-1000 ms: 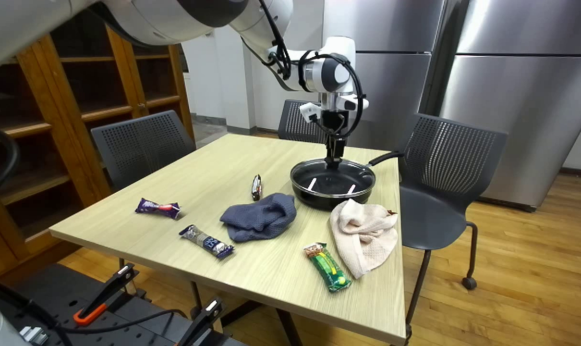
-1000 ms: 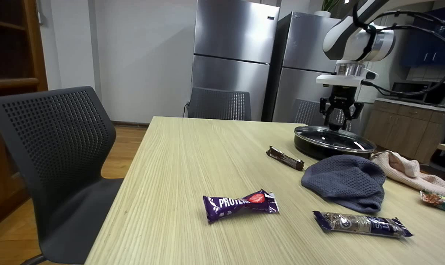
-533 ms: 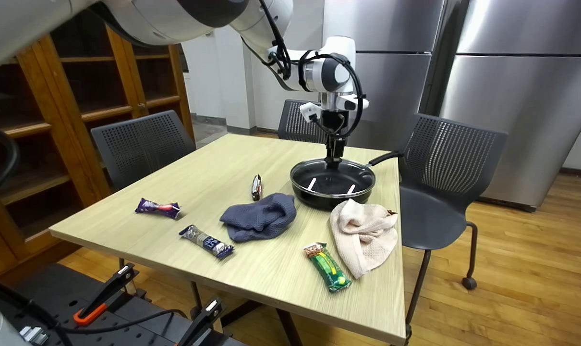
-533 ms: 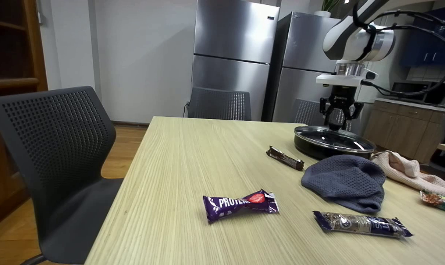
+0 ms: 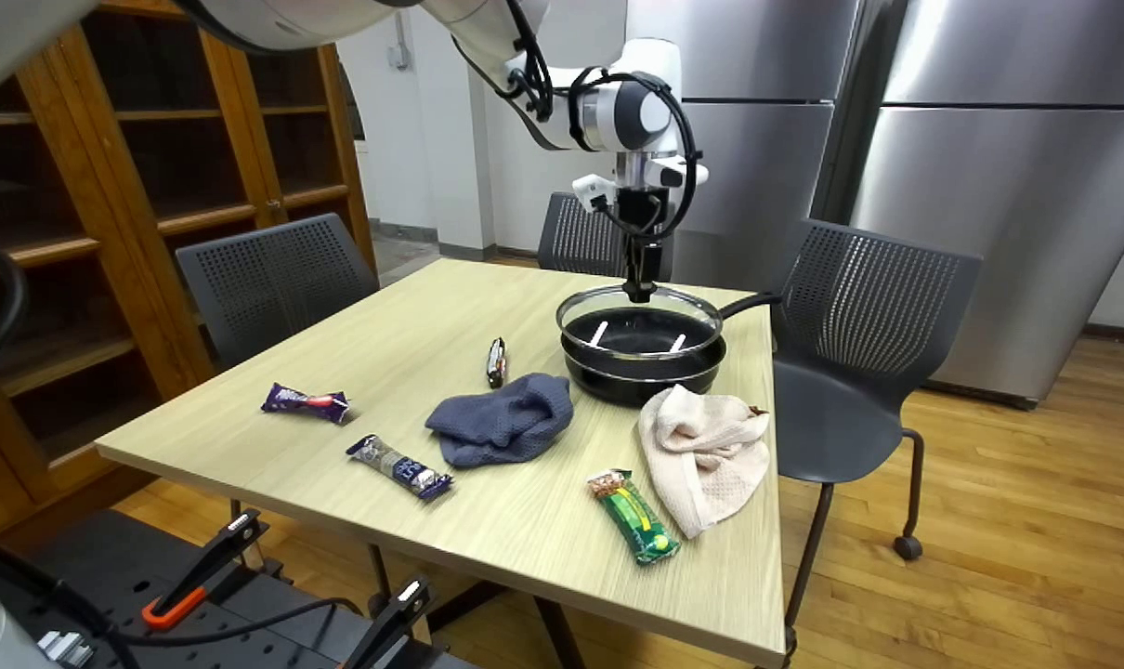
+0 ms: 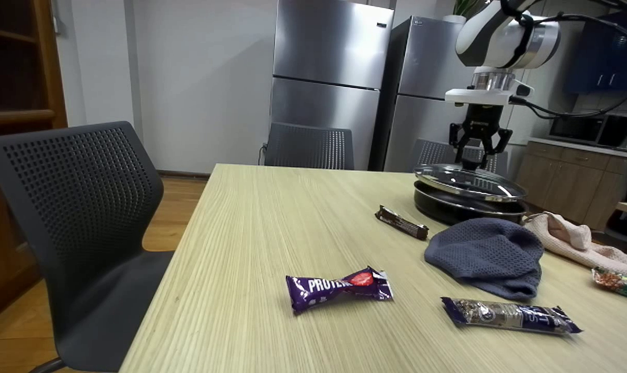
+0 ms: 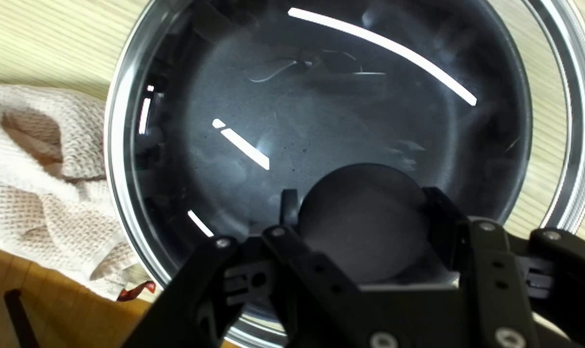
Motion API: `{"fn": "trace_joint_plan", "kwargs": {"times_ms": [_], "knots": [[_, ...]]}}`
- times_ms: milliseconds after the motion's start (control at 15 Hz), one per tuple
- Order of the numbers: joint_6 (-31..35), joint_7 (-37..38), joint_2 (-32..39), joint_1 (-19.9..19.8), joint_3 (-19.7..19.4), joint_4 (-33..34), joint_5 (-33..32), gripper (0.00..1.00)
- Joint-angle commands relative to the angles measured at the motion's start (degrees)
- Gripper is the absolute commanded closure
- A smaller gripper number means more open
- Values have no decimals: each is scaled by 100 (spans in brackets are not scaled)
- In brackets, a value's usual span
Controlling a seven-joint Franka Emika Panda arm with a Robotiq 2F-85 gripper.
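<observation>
My gripper [image 5: 638,290] is shut on the round black knob [image 7: 362,217] of a glass lid with a metal rim. In both exterior views the lid [image 5: 641,356] [image 6: 469,190] hangs just above the black frying pan [image 5: 638,383] [image 6: 461,208], with a narrow gap between them. The lid looks nearly level, tipped slightly in an exterior view. In the wrist view the fingers stand on either side of the knob, and the dark pan bottom shows through the glass. No contents can be made out in the pan.
A pink towel [image 5: 706,455] and a blue towel [image 5: 502,423] lie beside the pan. Green [image 5: 633,516], dark blue [image 5: 399,466], purple [image 5: 306,402] and brown [image 6: 401,223] wrapped bars lie on the table [image 5: 376,344]. The pan handle [image 5: 751,304] points towards a chair [image 5: 859,307].
The gripper and arm have moved upward. The lid has risen with the gripper off the pan, where it sat before. The pan, towels and bars have not moved.
</observation>
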Motion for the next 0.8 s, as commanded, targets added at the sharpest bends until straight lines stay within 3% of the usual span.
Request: {"fn": "trace_joint_plan", "kwargs": {"times_ms": [0,733], "knots": [[-85,-42,-726,143,57,-619,-164,61],[130,-106,-1370,1122,225,-1580,-877,61]]}}
